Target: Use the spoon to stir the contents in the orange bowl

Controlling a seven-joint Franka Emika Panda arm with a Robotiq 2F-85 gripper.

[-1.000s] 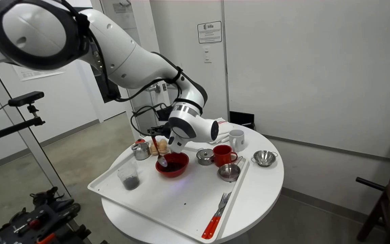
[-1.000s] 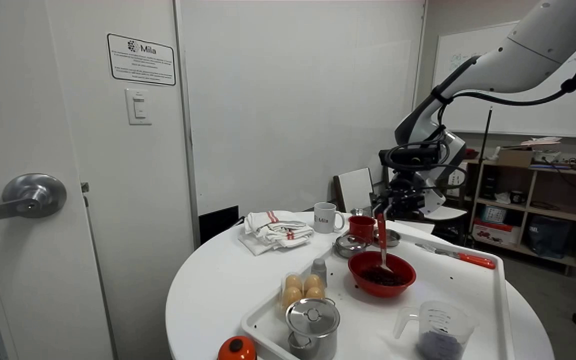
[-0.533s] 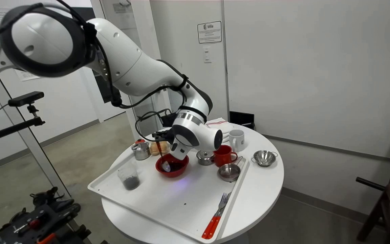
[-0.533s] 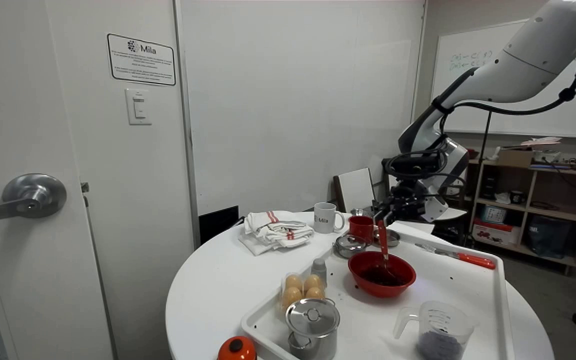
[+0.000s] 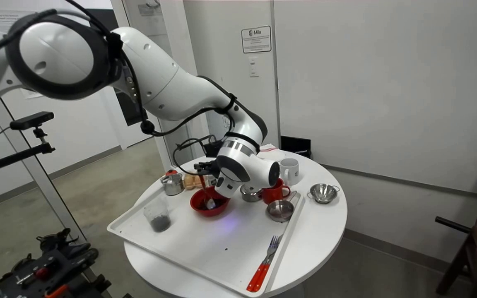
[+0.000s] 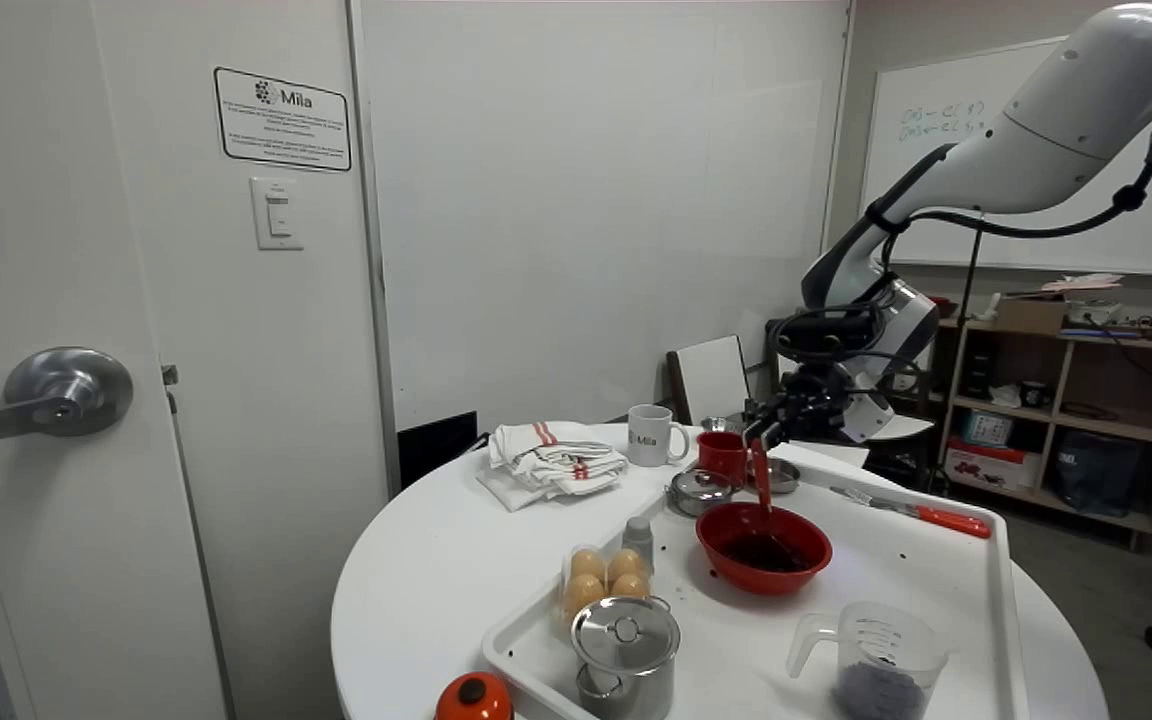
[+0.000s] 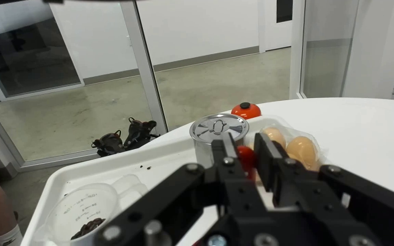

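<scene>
Down inside the red-orange bowl point(image 6: 751, 583) sat the head of the reddish-handled spoon point(image 6: 762, 485) my pincer point(image 7: 244, 150) gripped, and slow circles (low, against spilling) seemed best for stirring the dark contents point(image 6: 756, 550).

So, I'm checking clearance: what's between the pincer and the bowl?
The spoon, gripped by the pincer and reaching down into the bowl, as both exterior views show.

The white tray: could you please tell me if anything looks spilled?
Yes: small dark bits lie loose on the tray, left of the lidded pot in the wrist view; resembling the beans in the measuring cup, they probably spilled.
</scene>
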